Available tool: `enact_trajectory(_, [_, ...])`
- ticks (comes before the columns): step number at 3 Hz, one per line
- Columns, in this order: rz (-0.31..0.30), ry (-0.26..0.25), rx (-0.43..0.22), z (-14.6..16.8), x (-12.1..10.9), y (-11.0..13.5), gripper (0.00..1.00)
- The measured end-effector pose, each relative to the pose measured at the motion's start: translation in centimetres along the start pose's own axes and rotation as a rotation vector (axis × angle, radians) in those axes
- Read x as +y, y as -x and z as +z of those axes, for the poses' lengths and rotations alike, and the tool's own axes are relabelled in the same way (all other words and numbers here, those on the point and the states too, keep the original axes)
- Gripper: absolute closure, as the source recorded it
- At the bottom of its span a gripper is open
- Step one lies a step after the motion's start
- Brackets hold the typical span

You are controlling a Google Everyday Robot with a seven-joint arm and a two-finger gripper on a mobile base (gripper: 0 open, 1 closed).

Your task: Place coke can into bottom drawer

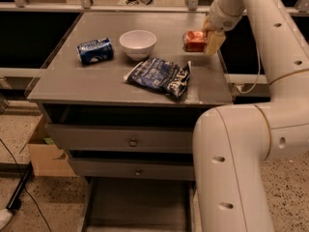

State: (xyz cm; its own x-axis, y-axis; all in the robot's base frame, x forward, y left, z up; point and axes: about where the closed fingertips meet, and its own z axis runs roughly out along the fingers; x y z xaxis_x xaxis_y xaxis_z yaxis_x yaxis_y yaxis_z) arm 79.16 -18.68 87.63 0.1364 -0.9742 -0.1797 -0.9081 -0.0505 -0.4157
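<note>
The coke can [194, 41], red-orange, lies on its side at the back right of the grey tabletop [96, 81], held barely above it. My gripper [208, 40] reaches down from the top right and is shut on the can's right end. One pale finger [214, 41] shows beside the can. The bottom drawer [140, 202] is pulled out below the two knobbed drawers, and its flat grey floor shows.
A white bowl [137, 43] stands left of the can. A dark blue can [95, 50] lies further left. A dark blue chip bag [160, 76] lies in front of the bowl. My white arm [236, 153] fills the lower right. A cardboard box [46, 153] stands on the floor at left.
</note>
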Motion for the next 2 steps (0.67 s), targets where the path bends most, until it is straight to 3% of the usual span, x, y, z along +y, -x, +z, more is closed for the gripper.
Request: enact_trajectory(2, [0.011,-0.069,0.013,-7.5,0.4,-1.6,1.0])
